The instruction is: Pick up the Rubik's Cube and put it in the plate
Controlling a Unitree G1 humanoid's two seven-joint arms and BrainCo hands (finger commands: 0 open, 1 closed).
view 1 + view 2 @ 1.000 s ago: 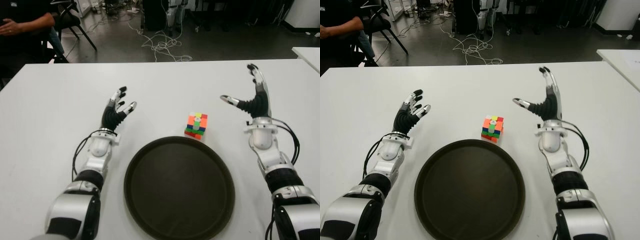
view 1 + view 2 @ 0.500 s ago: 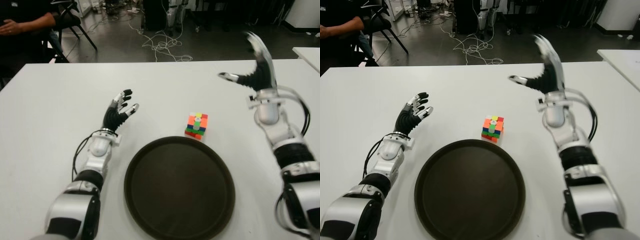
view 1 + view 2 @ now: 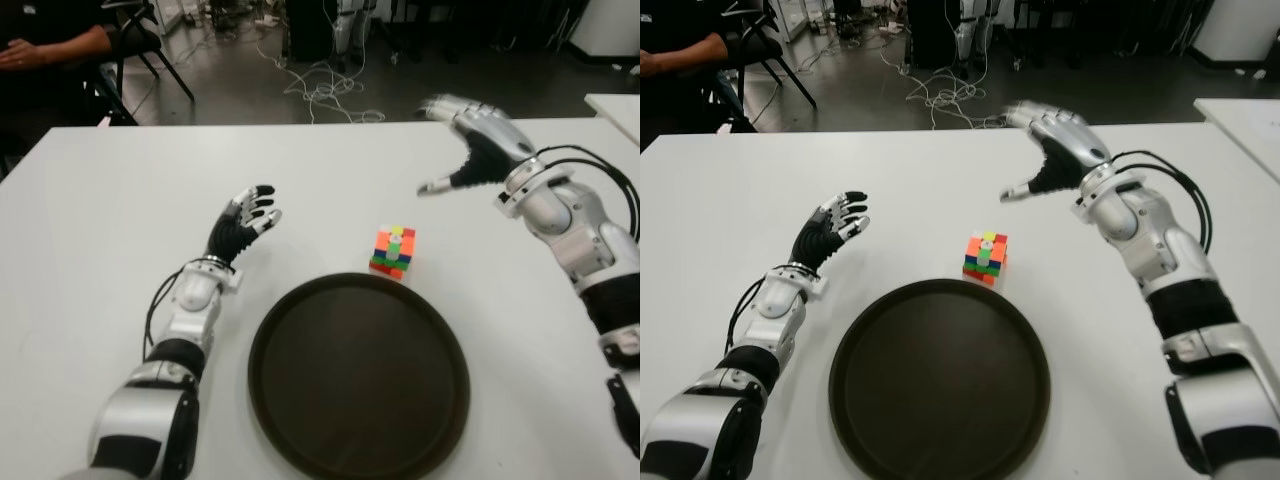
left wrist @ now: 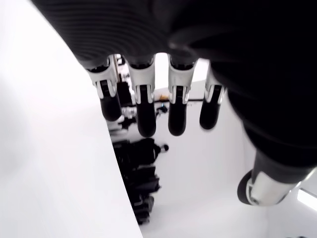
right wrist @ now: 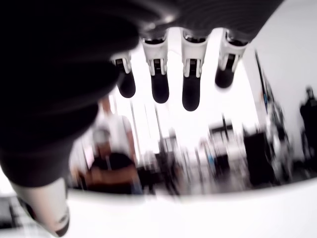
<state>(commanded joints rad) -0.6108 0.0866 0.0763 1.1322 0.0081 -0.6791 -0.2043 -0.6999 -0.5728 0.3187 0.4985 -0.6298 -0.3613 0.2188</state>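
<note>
The Rubik's Cube (image 3: 393,251) stands on the white table (image 3: 120,200), just beyond the far rim of the round dark plate (image 3: 358,375). My right hand (image 3: 462,150) is raised above the table behind and to the right of the cube, palm turned toward it, fingers spread and holding nothing. My left hand (image 3: 243,217) shows to the left of the cube and plate, fingers extended and empty. The right wrist view shows open fingertips (image 5: 191,94) with nothing between them.
A seated person (image 3: 45,40) is at the far left beyond the table. Cables (image 3: 325,90) lie on the floor behind the table. Another white table's corner (image 3: 615,105) shows at the far right.
My right hand has swung from upright at the right of the table upward and leftward, tipping its palm over toward the cube. The left hand's fingers shifted slightly. The cube has not moved.
</note>
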